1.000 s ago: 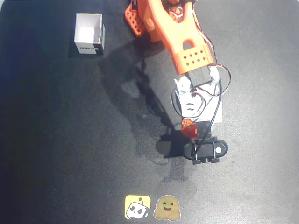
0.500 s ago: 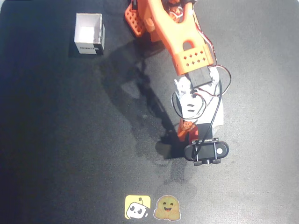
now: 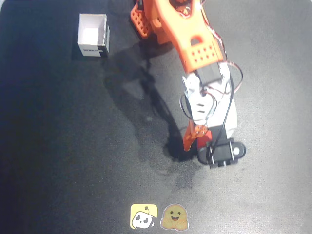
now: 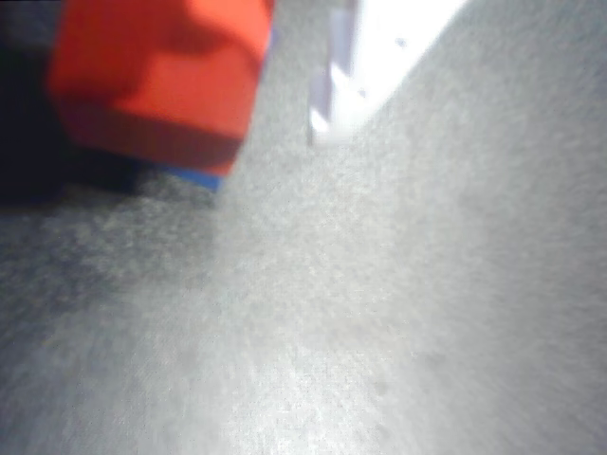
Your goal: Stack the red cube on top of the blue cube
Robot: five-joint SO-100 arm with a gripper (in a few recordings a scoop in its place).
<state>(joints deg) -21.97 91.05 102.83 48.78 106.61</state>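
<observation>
red cube (image 4: 156, 81): in the wrist view, big and blurred at upper left; looks to sit on the blue one, contact unclear
blue cube (image 4: 194, 176): thin blue sliver showing under the red cube's lower edge in the wrist view, rest hidden
key relation: red directly over blue, roughly lined up; judgement: stack set or nearly so, red already let go, next move is lifting further straight up without dragging the red cube off
fingers (image 3: 194, 136): in the overhead view low over the stack spot, pointing toward the picture's bottom; one white finger (image 4: 365, 71) shows beside the red cube in the wrist view; spread, not pinching
arm (image 3: 190, 44): orange, reaching down from the top of the overhead view
desk (image 3: 73, 156): dark, matte, slightly mottled
white box (image 3: 93, 35): upper left, open top, well apart from the cubes
stickers (image 3: 160, 217): two, at the bottom edge, well apart from the cubes
room: nothing visible beyond the desk
</observation>
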